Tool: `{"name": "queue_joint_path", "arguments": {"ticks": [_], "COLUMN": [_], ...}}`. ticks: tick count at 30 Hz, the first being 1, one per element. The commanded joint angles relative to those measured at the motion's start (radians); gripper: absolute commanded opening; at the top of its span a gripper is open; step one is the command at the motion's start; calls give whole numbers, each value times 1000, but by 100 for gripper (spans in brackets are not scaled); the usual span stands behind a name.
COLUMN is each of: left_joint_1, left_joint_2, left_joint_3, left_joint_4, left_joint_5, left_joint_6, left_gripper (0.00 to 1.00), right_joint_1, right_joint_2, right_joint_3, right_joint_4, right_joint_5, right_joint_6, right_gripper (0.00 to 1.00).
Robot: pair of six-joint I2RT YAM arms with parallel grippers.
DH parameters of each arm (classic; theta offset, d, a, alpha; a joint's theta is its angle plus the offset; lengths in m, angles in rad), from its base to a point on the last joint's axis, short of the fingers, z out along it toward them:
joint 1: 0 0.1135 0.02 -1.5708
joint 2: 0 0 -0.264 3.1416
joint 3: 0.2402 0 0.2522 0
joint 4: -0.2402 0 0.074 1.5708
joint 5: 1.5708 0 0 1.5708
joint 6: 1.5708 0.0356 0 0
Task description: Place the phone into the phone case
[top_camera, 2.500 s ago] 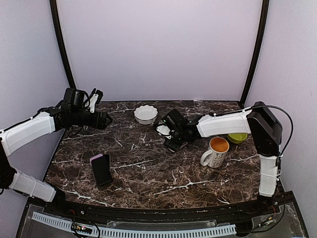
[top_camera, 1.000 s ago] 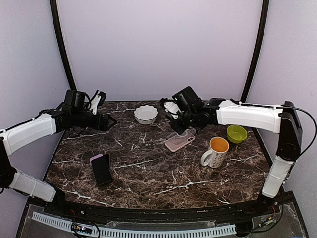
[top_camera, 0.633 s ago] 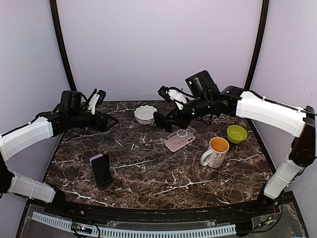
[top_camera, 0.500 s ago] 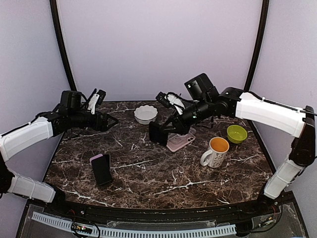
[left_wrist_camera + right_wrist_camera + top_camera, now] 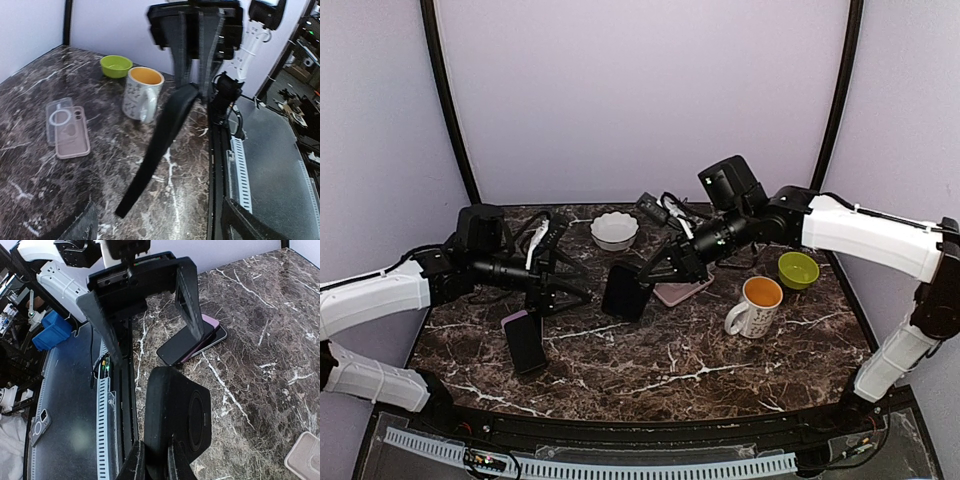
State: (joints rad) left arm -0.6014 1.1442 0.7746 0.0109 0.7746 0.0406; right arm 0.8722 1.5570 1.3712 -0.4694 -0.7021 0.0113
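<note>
The black phone case [image 5: 625,290] is pinched aloft by the right gripper [image 5: 154,460] at mid-frame, while the phone [image 5: 525,342] is seen flat on the tabletop [image 5: 650,360] at lower left, near the spread left gripper [image 5: 162,222]; insertion is judged outstanding.

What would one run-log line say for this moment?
right gripper: shut on black case, aloft | left gripper: open, facing it | phone: ungripped, on table
</note>
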Motion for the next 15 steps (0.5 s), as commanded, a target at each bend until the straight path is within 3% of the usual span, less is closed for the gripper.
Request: {"name": "queue_joint_path", "arguments": {"ticks": [1, 5, 7, 8, 9, 15], "left_joint_1": [-78, -128, -141, -144, -146, -158], "left_joint_2": [-10, 35, 61, 67, 77, 66], "left_joint_3": [-46, -27, -12, -5, 4, -6], "left_joint_4": [129, 106, 98, 93, 86, 111], "left_joint_5": [60, -18, -43, -44, -42, -44], "left_joint_6": [35, 57, 58, 57, 54, 53], "left_gripper": [85, 77, 62, 49, 45, 37], "right_joint_1": [16, 29, 32, 33, 33, 34], "right_joint_2": [39, 28, 30, 31, 30, 37], "right_joint_3": [51, 39, 43, 44, 43, 61], "right_joint_4": [-12, 50, 46, 41, 41, 8], "right_joint_5": [-94, -135, -165, -168, -167, -197], "right_joint_6": [-44, -45, -65, -72, -76, -114], "right_gripper": [0, 0, 0, 0, 0, 0]}}
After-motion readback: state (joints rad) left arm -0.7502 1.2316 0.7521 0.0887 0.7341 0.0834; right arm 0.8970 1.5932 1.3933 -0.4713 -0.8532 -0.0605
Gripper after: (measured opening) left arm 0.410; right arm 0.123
